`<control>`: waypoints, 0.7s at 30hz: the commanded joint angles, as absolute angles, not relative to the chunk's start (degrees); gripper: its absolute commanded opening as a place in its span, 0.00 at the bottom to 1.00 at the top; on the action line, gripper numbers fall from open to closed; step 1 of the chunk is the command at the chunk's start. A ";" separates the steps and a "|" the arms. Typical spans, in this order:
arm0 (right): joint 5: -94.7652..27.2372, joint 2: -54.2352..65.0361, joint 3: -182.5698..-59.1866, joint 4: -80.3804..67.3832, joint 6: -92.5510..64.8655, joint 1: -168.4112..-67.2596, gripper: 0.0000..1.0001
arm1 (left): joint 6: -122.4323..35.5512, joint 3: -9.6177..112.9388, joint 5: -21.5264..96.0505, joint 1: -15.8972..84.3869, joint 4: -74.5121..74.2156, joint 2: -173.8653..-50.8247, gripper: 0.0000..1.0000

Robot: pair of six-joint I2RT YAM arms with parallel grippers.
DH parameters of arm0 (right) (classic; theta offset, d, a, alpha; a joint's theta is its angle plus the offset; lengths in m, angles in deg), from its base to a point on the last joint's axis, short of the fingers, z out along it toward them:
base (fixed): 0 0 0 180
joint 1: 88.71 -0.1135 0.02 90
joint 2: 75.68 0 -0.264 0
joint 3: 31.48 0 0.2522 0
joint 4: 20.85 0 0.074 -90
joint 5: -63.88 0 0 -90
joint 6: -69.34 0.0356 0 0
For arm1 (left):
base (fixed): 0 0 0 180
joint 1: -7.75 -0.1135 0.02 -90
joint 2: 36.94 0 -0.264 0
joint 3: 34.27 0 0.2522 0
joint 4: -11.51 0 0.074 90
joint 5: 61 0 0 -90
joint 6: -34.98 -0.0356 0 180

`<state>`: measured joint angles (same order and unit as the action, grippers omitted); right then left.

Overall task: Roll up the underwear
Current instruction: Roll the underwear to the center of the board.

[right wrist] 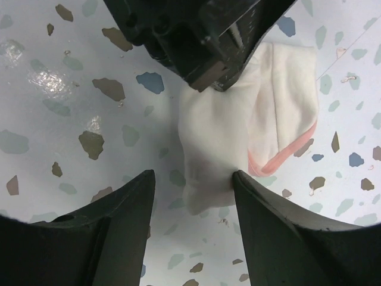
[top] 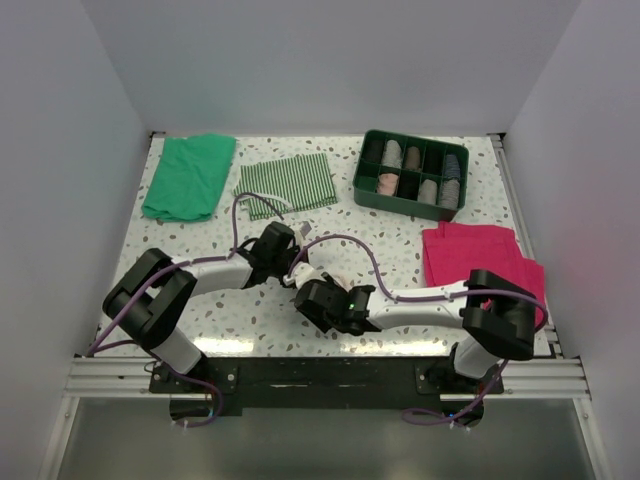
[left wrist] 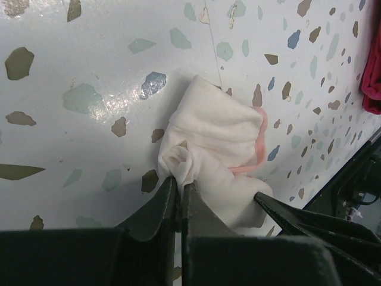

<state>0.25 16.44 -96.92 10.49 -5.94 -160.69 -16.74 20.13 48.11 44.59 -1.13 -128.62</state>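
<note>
The left gripper (left wrist: 178,205) is clamped on the underwear (left wrist: 220,137) at one bunched edge; the other end is straddled by the parted right gripper (right wrist: 191,179).

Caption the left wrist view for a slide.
Left gripper shut on a bunched edge of the folded pale underwear with pink edging, lying on the speckled table.

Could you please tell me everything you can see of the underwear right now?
The underwear is a small, thin, soft-looking fabric piece, pale cream-pink with darker pink trim along one edge. It lies folded into a loose, rumpled bundle on the speckled table, between the two arms. The left gripper pinches a bunched corner. The right gripper stands open astride the other end, one finger against the cloth.
</note>
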 commanded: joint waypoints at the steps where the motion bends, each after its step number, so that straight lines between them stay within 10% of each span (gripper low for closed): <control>1: 0.33 18.36 -96.22 8.38 -5.89 -160.60 0.56 | -18.63 21.68 48.34 44.66 -2.08 -129.40 0.00; 17: 0.60 21.53 -93.76 5.91 -3.96 -160.60 0.24 | -19.78 21.94 48.60 44.05 -2.16 -129.66 0.00; 21: -2.47 19.42 -93.85 5.12 -3.70 -160.52 0.09 | -19.69 21.42 47.81 43.17 -2.16 -128.52 0.21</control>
<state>2.85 19.80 -95.35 7.15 -5.59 -160.65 -18.07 20.53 48.57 44.32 -1.15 -128.97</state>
